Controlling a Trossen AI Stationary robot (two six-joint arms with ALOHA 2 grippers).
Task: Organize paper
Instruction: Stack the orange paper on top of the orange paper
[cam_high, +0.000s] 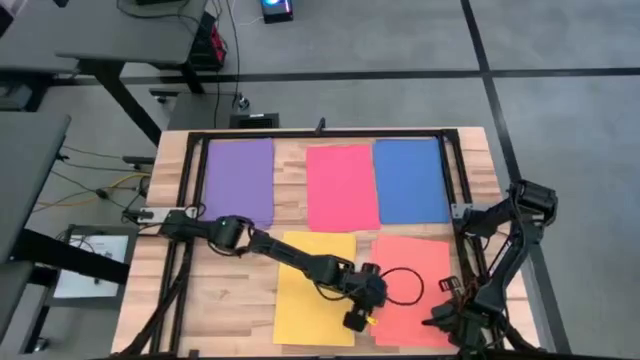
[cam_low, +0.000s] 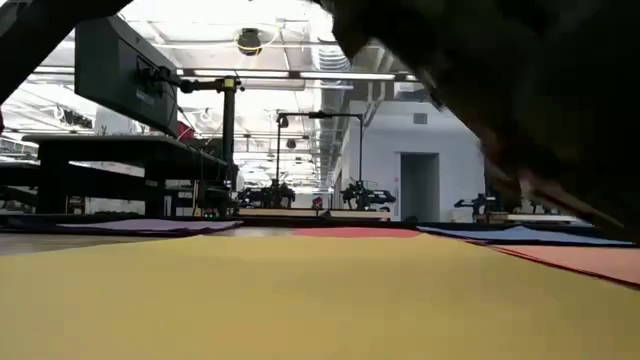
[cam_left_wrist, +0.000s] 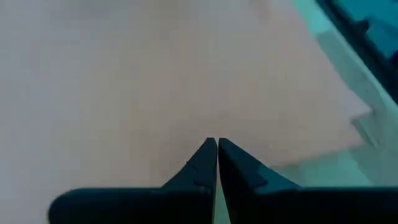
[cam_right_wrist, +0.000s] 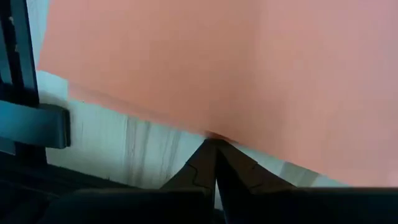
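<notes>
Five sheets of paper are laid flat on the table (cam_high: 225, 300): purple (cam_high: 240, 180), red (cam_high: 342, 187), blue (cam_high: 410, 180), yellow (cam_high: 315, 290) and orange (cam_high: 415, 290). The left gripper (cam_high: 360, 318) is pressed together between yellow and orange. The right gripper (cam_high: 445, 322) is closed at the orange sheet's edge.

right claw (cam_high: 447, 322) cut off (frame bottom), low view arm blurred

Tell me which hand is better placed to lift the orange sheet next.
Probably right: the right hand, fingers shut, sits at the orange sheet's right edge. The left hand is shut at the orange sheet's left edge.
</notes>
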